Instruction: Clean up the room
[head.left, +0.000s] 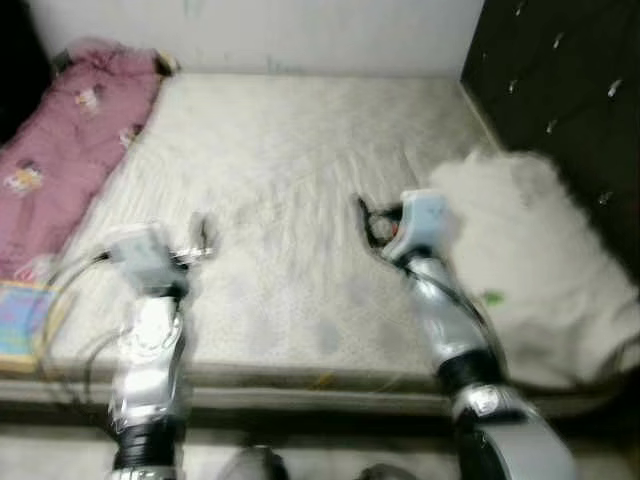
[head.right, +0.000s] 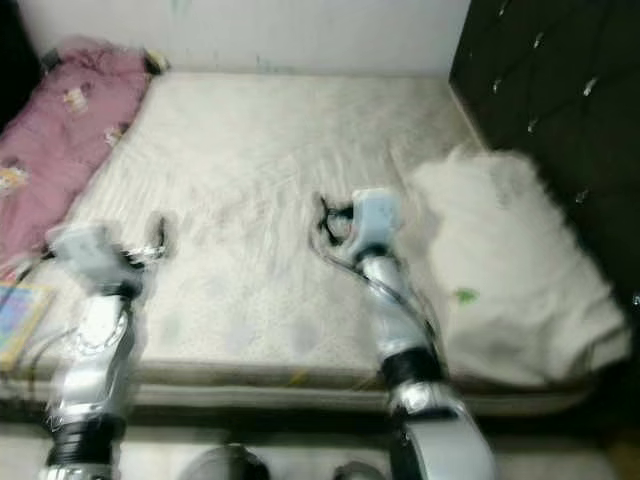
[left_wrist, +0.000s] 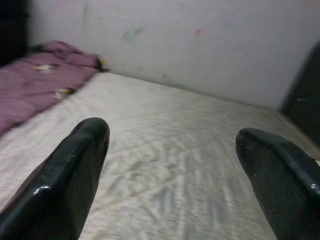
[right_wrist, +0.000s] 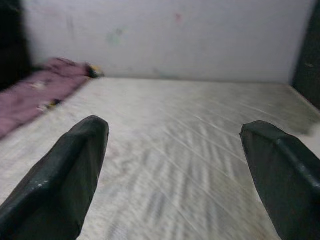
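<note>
Head stereo: high, looking forward-down over bed, mid-range.
Wrist views: low, near mattress, facing along fingers toward far wall.
Shared: mattress, pink blanket at frame left.

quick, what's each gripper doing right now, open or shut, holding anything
Left gripper: open, holding nothing, over the mattress.
Right gripper: open, holding nothing, over the mattress beside the white pillow.

Bare cream mattress, pink quilt along its left edge, white blanket at right
</note>
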